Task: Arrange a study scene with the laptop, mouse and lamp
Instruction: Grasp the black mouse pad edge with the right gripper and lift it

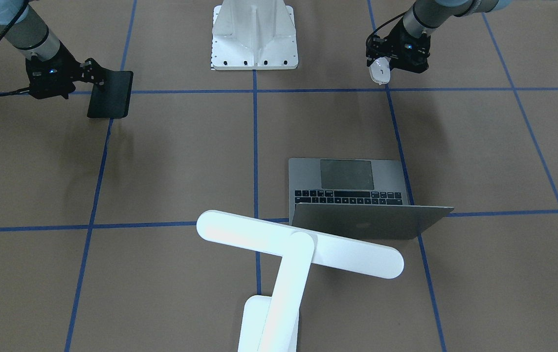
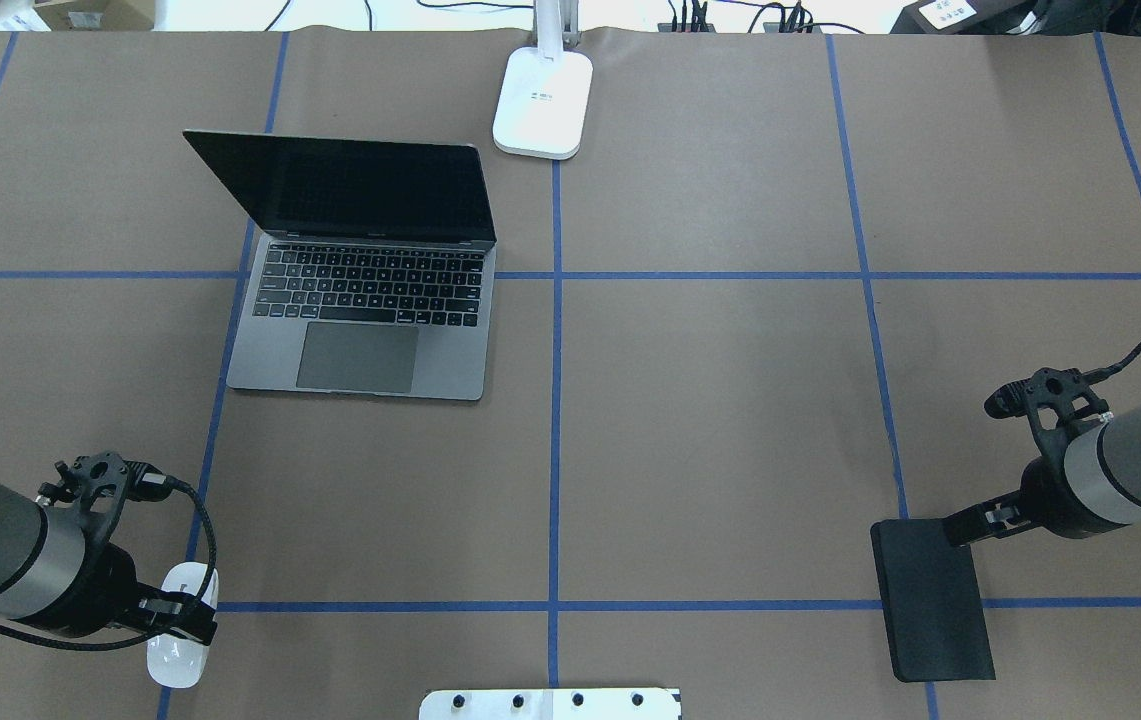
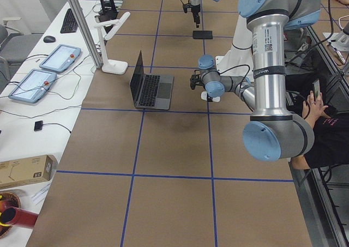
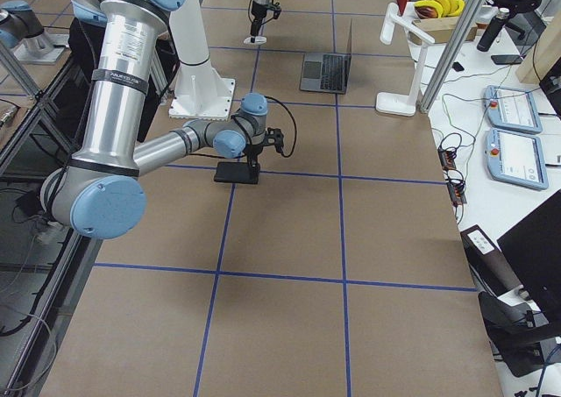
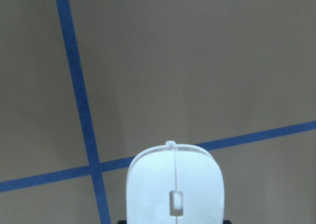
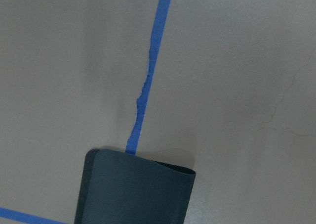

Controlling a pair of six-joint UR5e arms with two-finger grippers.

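Observation:
The laptop (image 2: 370,320) stands open on the table's far left, screen dark; it also shows in the front view (image 1: 352,183). The lamp (image 1: 298,243) stands at the far middle, its base (image 2: 542,100) beside the laptop, its bar head over the laptop's lid. My left gripper (image 2: 175,610) is shut on the white mouse (image 2: 180,645) at the near left, above a blue tape crossing; the mouse fills the left wrist view's bottom (image 5: 175,184). My right gripper (image 2: 960,525) is open at the edge of a black flexible mat (image 2: 933,598) at the near right.
The white bolted pedestal (image 1: 254,36) stands at the near middle between the arms. Blue tape lines (image 2: 555,400) divide the brown table into squares. The mat's front edge curls in the right wrist view (image 6: 133,189).

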